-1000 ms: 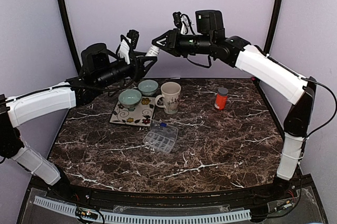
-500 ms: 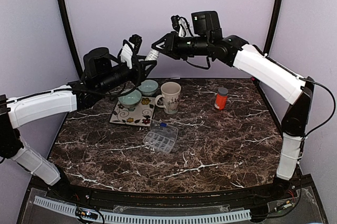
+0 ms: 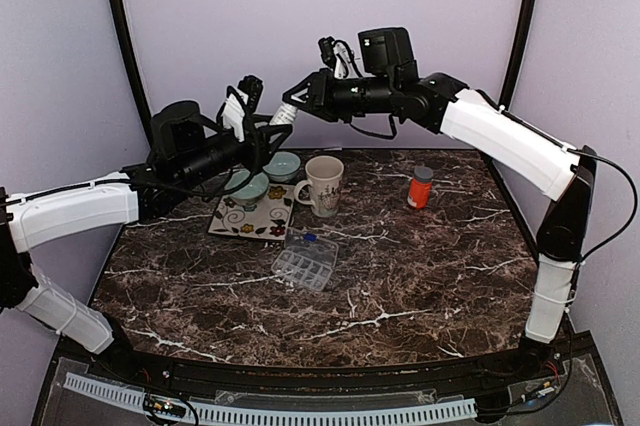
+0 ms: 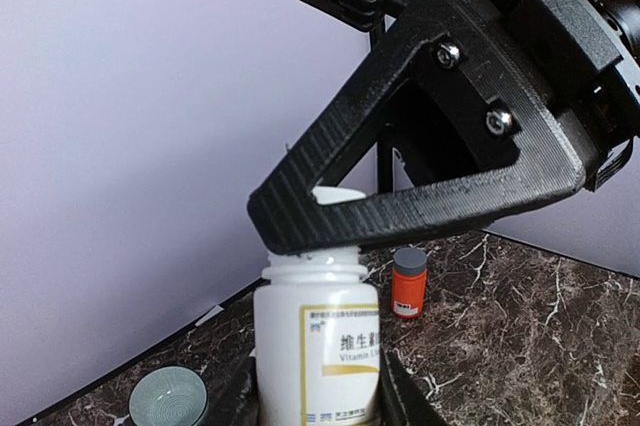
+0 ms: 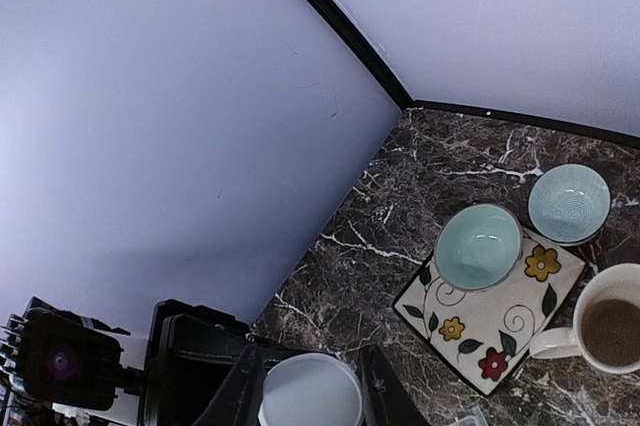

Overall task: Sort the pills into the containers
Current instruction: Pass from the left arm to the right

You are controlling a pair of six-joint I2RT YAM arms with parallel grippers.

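Note:
My left gripper (image 3: 262, 128) is shut on a white vitamin bottle (image 4: 320, 346) and holds it tilted to the right, high above the back left of the table. The bottle also shows in the top view (image 3: 281, 114). My right gripper (image 3: 292, 98) is shut on the bottle's white cap (image 5: 310, 393) at the top of the bottle. One of its black fingers (image 4: 420, 186) crosses the bottle's neck in the left wrist view. A clear pill organiser (image 3: 305, 261) lies on the table's middle. An orange pill bottle (image 3: 421, 187) with a grey cap stands at the back right.
A flowered square plate (image 3: 250, 218) carries a teal bowl (image 3: 246, 186), with a pale blue bowl (image 3: 281, 165) behind it. A cream mug (image 3: 323, 185) stands right of the plate. The wall is close behind both grippers.
Both grippers have shifted a little left and down together, still joined at the bottle's top. Nothing on the table has moved.

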